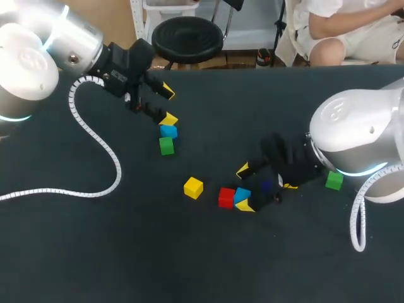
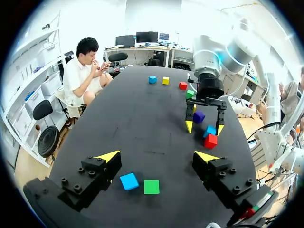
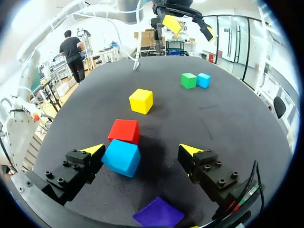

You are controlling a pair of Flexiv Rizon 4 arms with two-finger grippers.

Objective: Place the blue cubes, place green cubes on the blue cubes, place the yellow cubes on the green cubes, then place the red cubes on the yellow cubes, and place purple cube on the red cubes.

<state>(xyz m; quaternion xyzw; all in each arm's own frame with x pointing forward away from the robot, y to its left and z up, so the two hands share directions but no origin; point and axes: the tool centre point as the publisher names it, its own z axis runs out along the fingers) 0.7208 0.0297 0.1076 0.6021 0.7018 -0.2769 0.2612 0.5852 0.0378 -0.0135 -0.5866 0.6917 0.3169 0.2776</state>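
Within spread right gripper [image 3: 141, 150]: blue cube [image 3: 121, 157] just beside red cube [image 3: 125, 130]; left gripper [image 2: 157, 156] also spread.

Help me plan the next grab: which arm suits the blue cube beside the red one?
Right. The open right tool straddles that blue cube beside the red cube; the left tool sits around the other blue cube.
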